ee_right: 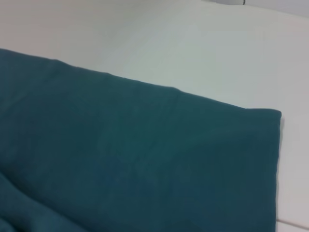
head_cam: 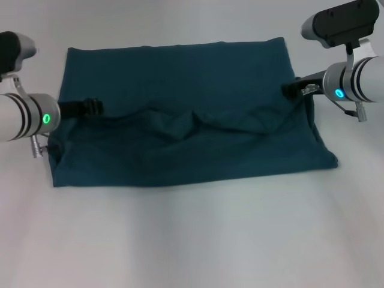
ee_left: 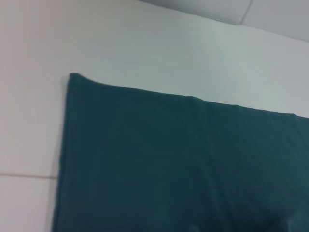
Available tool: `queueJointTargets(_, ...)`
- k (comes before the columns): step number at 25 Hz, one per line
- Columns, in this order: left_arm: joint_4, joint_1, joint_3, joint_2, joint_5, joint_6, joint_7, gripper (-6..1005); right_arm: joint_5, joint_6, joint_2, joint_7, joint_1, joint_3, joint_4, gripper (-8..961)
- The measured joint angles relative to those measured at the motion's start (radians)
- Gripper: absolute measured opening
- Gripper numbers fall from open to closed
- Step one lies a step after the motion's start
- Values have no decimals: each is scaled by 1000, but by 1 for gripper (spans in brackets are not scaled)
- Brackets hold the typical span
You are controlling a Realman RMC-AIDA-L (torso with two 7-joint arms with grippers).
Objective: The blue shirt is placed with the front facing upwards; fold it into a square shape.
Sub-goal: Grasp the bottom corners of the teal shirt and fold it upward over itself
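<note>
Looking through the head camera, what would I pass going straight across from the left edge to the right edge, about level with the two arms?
Left arm → left gripper → blue shirt → right gripper → right arm.

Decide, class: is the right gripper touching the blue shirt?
Touching. In the head view the right gripper sits on the blue shirt's right edge, with no gap and cloth bunched at its tips.

Two silver arms reach inward from opposite sides at about the same height. The left tool points right and the right tool points left, the left wrist showing a lit green ring and the right a blue one.
</note>
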Motion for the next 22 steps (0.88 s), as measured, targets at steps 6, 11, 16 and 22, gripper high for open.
queueJointTargets(6, 11, 26, -2, 6, -6, 35, -47, 293, 6, -21, 7, 2, -31, 17, -44, 401)
queueJointTargets(11, 87, 69, -11, -11, -18, 97, -77, 496, 36, -105, 10, 4, -89, 61, -126, 511)
queueJointTargets(16, 220, 143, -10, -38, -77, 191, -96, 617, 142, -258, 9, -1, -185, 78, -294, 647)
queueJointTargets(22, 268, 243, -12, -13, -247, 327, -102, 613, 367, -508, -11, -51, -310, 91, -411, 910)
